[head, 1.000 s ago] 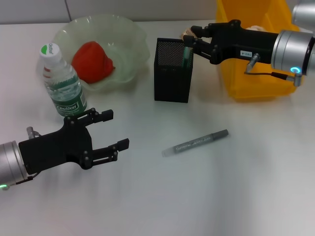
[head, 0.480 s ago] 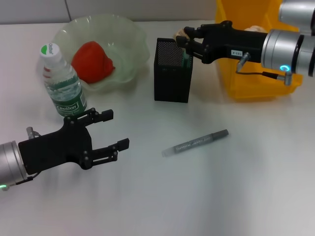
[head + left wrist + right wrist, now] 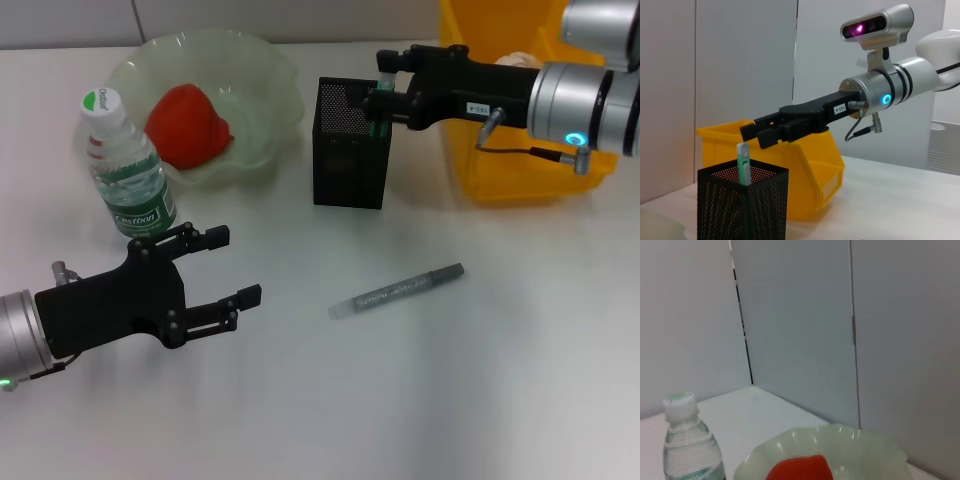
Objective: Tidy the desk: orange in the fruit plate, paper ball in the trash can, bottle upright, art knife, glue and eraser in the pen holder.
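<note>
One art knife (image 3: 378, 112) stands in the pen holder (image 3: 350, 160), right hand (image 3: 383, 82) open above; the orange lies in the fruit plate (image 3: 262, 70).

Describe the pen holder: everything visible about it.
The pen holder is a tall, square, black box that looks like fine metal mesh, open at the top. It stands upright on the white desk, between the pale green fruit plate and the yellow trash can. The mint-green art knife stands inside it at one corner, its tip poking above the rim. The right gripper hangs just above that corner; whether it touches the holder is unclear.
</note>
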Motion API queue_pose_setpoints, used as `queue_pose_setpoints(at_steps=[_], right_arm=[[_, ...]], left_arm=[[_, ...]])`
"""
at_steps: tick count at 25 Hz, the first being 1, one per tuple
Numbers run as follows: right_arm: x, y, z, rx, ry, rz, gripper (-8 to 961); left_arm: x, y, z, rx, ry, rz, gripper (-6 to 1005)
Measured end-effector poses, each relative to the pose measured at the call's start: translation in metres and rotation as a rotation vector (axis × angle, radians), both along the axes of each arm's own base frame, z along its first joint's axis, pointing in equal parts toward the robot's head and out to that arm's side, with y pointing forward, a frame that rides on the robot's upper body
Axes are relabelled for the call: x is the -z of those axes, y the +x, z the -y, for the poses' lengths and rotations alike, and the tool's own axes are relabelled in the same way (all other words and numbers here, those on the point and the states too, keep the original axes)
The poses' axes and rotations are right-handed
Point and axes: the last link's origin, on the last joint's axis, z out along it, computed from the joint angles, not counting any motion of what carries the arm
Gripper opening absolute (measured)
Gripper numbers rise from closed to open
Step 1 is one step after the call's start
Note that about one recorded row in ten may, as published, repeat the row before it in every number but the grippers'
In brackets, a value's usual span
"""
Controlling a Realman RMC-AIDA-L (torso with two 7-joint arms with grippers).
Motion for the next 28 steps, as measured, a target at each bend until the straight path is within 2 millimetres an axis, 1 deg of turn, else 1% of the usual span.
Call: queue_pose_setpoints(at_steps=[2, 5, 9, 11, 13, 16, 17, 18, 22, 23, 26, 28], right_arm=[[-0.003, -0.001, 0.001, -0.005, 0.004, -0.016, 498], [-0.014, -0.003, 0.011, -0.041, -0.007, -0.086, 652], [-0.034, -0.003, 0.030, -0.109, -0.053, -0.183, 650], [-0.043, 0.001, 0.042, -0.156, -0.098, -0.212, 649], [-0.045, 0.003, 0.048, -0.174, -0.126, -0.210, 648], [-0.042, 0.007, 0.057, -0.203, -0.198, -0.160, 647], [-0.037, 0.009, 0.060, -0.207, -0.250, -0.107, 646], [-0.037, 0.009, 0.060, -0.207, -0.250, -0.107, 646], [-0.027, 0.009, 0.063, -0.231, -0.362, 0.007, 645], [-0.022, 0.009, 0.063, -0.236, -0.405, 0.062, 645], [-0.017, 0.009, 0.062, -0.233, -0.439, 0.112, 644], [-0.009, 0.008, 0.060, -0.229, -0.481, 0.187, 644]], left_arm=[[0.000, 0.000, 0.000, 0.001, -0.002, 0.000, 799], [0.000, 0.001, 0.000, 0.005, -0.004, 0.002, 799], [0.000, 0.002, 0.000, 0.010, -0.006, 0.006, 799], [0.000, 0.002, 0.000, 0.013, -0.008, 0.006, 799], [0.000, 0.003, 0.000, 0.015, -0.009, 0.006, 799], [0.001, 0.003, 0.000, 0.018, -0.015, 0.003, 799], [0.001, 0.004, -0.001, 0.020, -0.021, 0.004, 799], [0.001, 0.004, -0.001, 0.020, -0.021, 0.004, 799], [0.002, 0.006, -0.001, 0.023, -0.029, 0.005, 800], [0.002, 0.006, -0.001, 0.024, -0.032, 0.004, 800], [0.002, 0.006, -0.001, 0.025, -0.037, 0.002, 800], [0.002, 0.006, -0.001, 0.027, -0.041, 0.000, 800]])
